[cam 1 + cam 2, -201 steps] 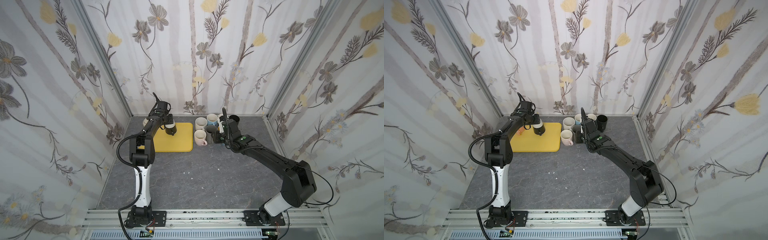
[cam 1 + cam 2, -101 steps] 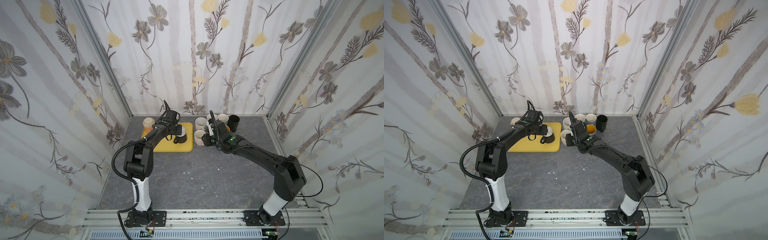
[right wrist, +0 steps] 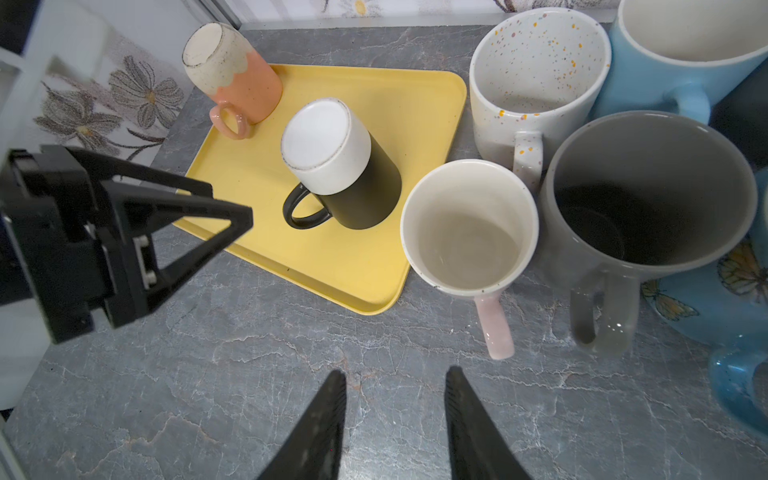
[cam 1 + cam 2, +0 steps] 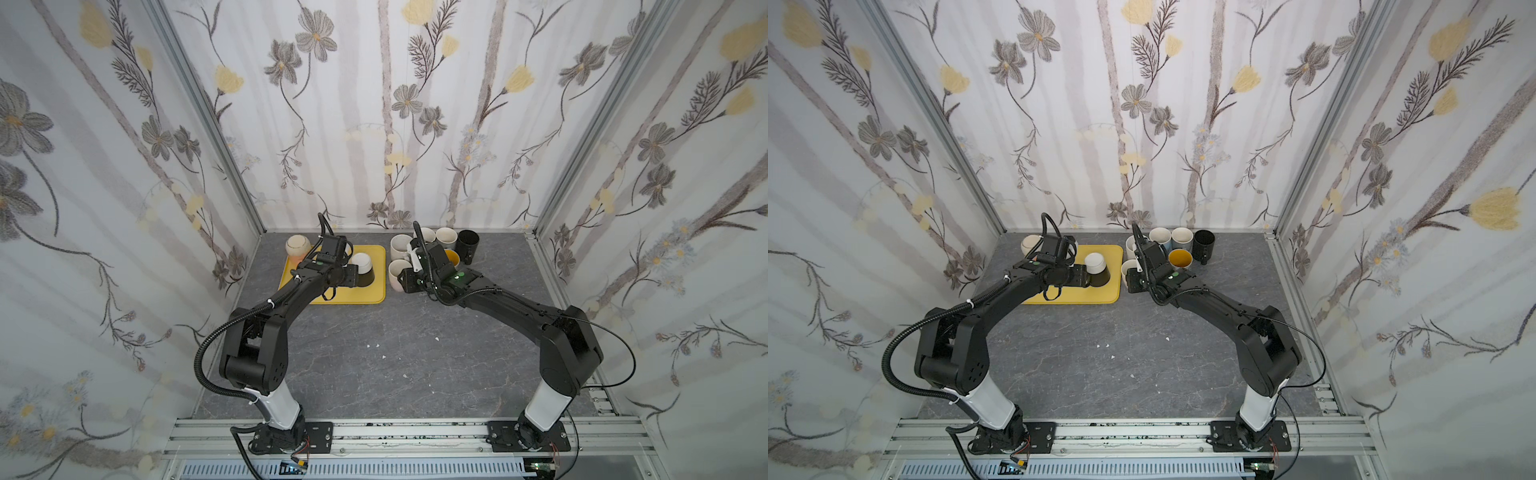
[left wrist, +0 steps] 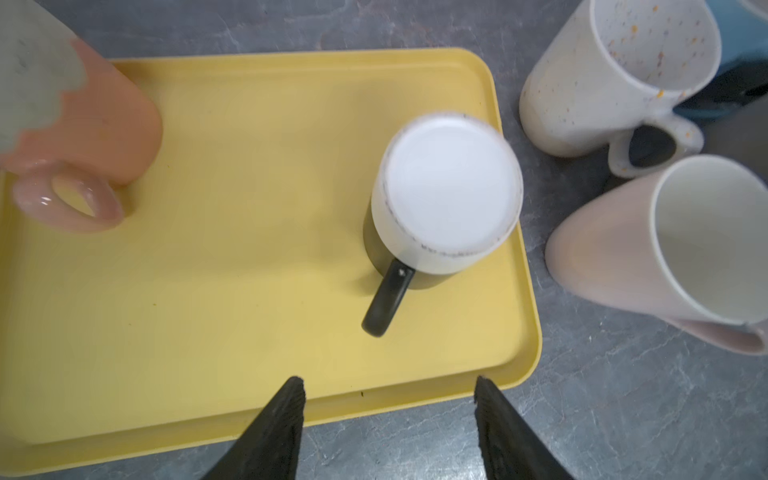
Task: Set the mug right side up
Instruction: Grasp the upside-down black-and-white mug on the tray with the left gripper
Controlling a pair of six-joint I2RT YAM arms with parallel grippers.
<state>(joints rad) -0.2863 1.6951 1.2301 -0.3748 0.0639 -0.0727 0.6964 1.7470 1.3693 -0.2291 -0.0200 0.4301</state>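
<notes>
The left gripper (image 5: 386, 419) stands with its jaws spread wide and nothing between them, low in the left wrist view, over the near edge of the yellow tray (image 5: 249, 374). The gap lines up with the black handle of the black-and-white mug (image 5: 446, 191), probably so the arm can close on that handle or the body.

That mug stands upside down right of centre in the same view, white base up, rim on the tray, not yet turned over. A peach mug (image 5: 95, 137) at the upper left is also upside down on the tray, near its far corner.

The right gripper (image 3: 395, 415), bottom centre of its own view, is partly open and empty over bare grey table (image 3: 208, 374), likely kept clear.

On the right of that view, off the tray, a cluster of upright mugs (image 3: 540, 166) appear empty, seemingly already finished.
</notes>
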